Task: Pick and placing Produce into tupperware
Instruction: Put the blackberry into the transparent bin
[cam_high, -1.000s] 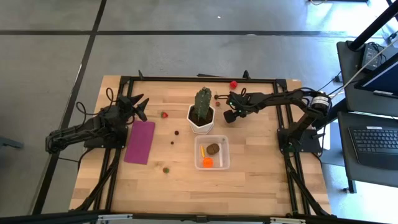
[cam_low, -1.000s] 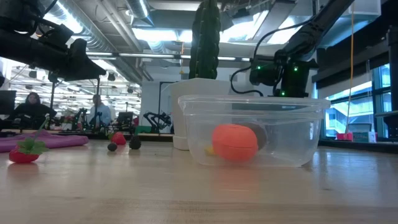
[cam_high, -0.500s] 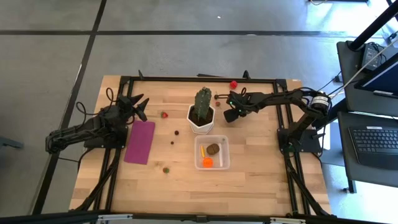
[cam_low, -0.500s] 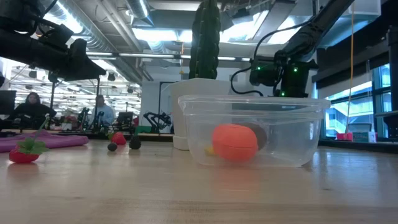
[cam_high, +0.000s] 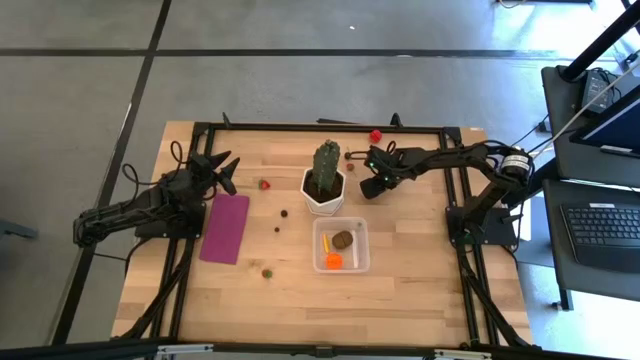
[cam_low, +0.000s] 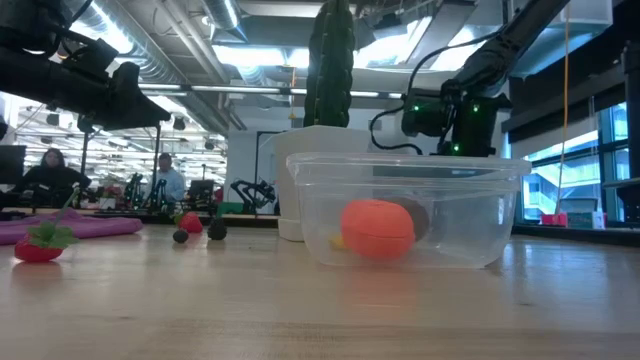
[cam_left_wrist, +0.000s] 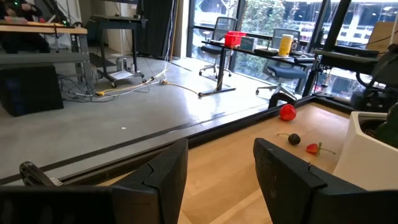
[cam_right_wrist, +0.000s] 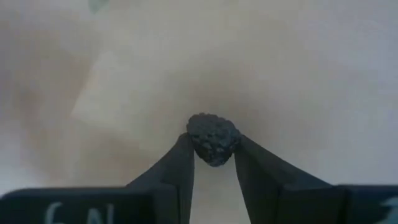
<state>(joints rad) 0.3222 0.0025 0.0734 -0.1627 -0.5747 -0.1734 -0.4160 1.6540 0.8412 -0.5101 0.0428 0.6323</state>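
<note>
Pinching a roundish dark berry (cam_right_wrist: 213, 139) — no clear long axis — right gripper (cam_right_wrist: 213, 163).

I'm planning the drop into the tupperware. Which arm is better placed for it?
The right. Its gripper is shut on a dark berry, beside the cactus, near the tupperware. The left gripper is open and empty, beyond the magenta mat.

Overhead and table-level cameras share the tupperware (cam_high: 341, 246) (wrist cameras sit close behind each arm's fingers).
</note>
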